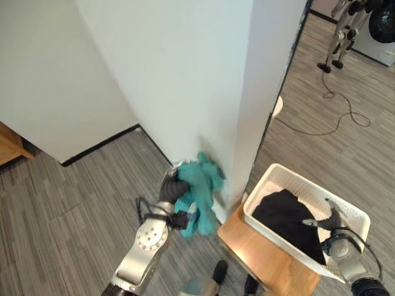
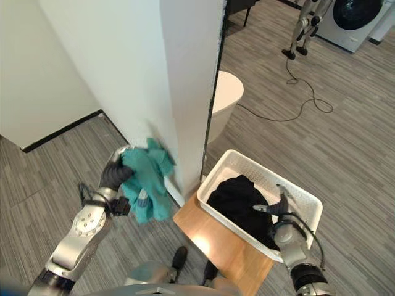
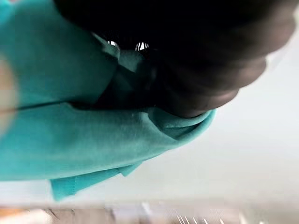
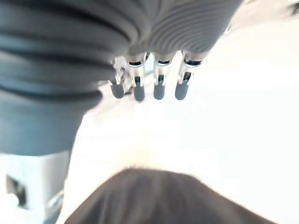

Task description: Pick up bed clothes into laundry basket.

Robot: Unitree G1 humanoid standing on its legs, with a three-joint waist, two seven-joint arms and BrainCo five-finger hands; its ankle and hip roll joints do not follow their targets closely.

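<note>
Teal cloth (image 1: 199, 194), a bunched piece of the bed clothes, is seen in the left eye view gripped in the left hand (image 1: 173, 189), whose fingers are curled into its upper folds so that the rest hangs free beside the corner of the white wall (image 1: 185, 74), clear of the grey plank floor (image 1: 68, 203); it is judged to be carried this way so that nothing drags before it is brought to the basket. Lower right, the white laundry basket (image 1: 345, 213) is set on a small wooden counter (image 1: 259, 256), raised within easy reach, and a black garment (image 1: 287, 222) is already laid inside it. In the right eye view the same cloth is held well apart from the basket, with the wall corner between them, so the carry is judged unfinished; the right hand (image 2: 279, 207) is poised over the basket's near end above the black garment, its fingers held straight and apart and nothing gripped, probably kept there out of the way or to steady the basket. In the left wrist view the teal folds are pressed right up against the dark cover of the hand, which confirms that the cloth is clamped. In the right wrist view the dark-tipped fingers (image 4: 159, 88) are shown in a straight row with nothing between them, above the pale inside of the basket and the dark garment beneath.
</note>
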